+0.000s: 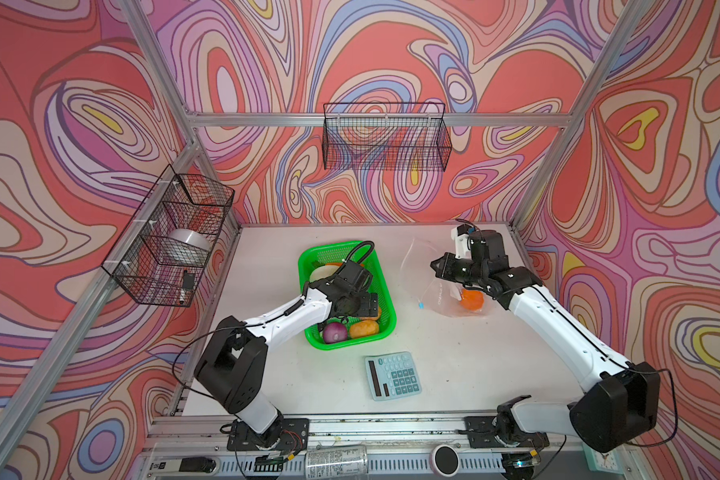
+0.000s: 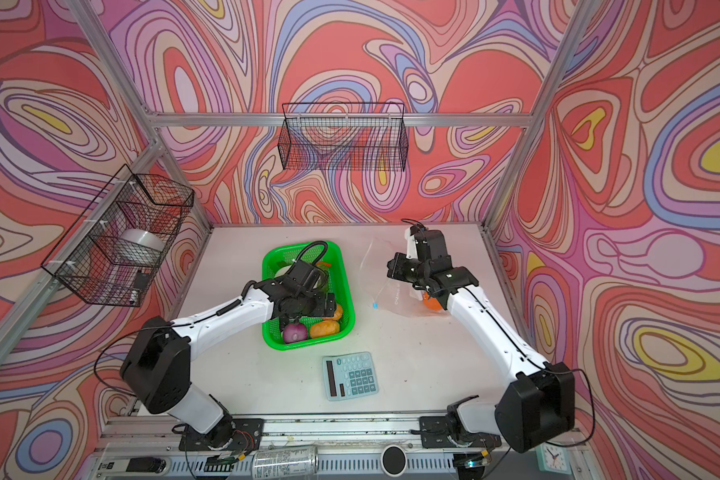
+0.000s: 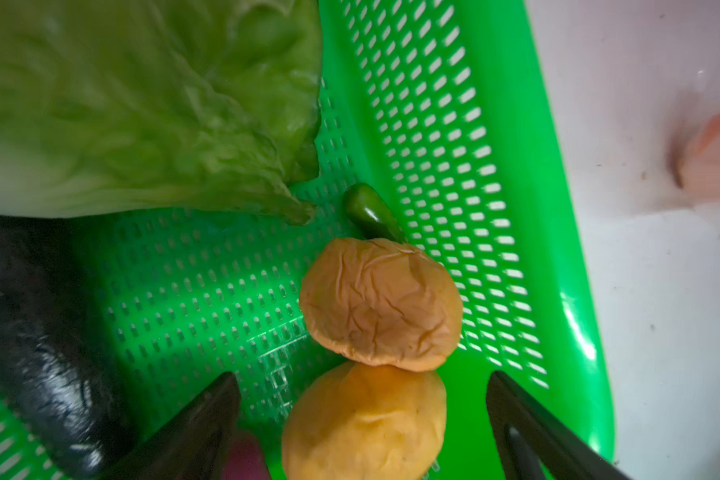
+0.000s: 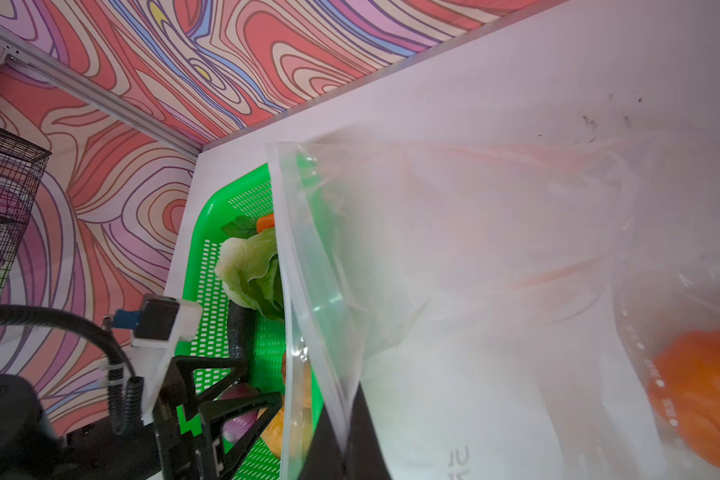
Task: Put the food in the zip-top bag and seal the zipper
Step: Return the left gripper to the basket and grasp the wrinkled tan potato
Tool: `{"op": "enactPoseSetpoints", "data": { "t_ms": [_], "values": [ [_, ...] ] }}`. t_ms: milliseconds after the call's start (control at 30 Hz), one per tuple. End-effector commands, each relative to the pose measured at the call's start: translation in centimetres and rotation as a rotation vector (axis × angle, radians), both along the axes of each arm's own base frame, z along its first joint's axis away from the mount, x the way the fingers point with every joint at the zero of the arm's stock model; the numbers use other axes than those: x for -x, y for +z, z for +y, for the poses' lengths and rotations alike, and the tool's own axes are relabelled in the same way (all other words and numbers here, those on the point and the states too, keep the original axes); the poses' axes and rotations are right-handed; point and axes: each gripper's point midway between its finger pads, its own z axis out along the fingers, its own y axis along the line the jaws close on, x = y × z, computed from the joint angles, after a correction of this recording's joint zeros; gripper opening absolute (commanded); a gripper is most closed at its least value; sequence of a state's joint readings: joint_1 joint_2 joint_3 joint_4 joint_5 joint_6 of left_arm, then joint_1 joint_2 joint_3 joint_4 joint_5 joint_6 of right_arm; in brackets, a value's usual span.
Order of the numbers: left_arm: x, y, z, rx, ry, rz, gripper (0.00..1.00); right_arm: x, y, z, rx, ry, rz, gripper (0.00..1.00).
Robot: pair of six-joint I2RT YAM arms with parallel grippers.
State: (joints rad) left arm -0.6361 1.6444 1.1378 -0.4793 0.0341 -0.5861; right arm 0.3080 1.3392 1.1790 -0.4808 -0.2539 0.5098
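Two potatoes (image 3: 379,307) under spread left tool (image 3: 360,376), in green basket (image 3: 454,124)

We can read very little here. On the zip-top bag (image 4: 474,291), pale grey print (image 4: 458,457) shows through the plastic. Its top line looks like "JU", and the rest runs out of view. In both top views the bag's print is too small to read, as are the calculator (image 1: 393,376) keys, the can (image 1: 336,461) label and the clock (image 2: 553,459) dial.
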Motion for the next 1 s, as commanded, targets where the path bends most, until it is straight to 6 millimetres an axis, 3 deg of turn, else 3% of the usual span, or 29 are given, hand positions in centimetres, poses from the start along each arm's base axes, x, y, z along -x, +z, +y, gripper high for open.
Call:
{"op": "enactPoseSetpoints", "data": {
  "t_ms": [0, 567, 967],
  "values": [
    [-0.7, -0.4, -0.9, -0.014, -0.021, 0.010, 0.97, -0.2, 0.9, -0.2, 0.009, -0.004, -0.024, 0.00],
    [-1.0, -5.0, -2.2, -0.032, -0.048, 0.090, 0.98, 0.1, 0.6, -0.7, 0.030, -0.015, -0.026, 0.00],
    [-2.4, -4.6, -2.2, -0.041, -0.039, 0.018, 1.00, 0.0, 0.8, -0.6, 0.025, -0.014, -0.031, 0.00]
  ]
}}
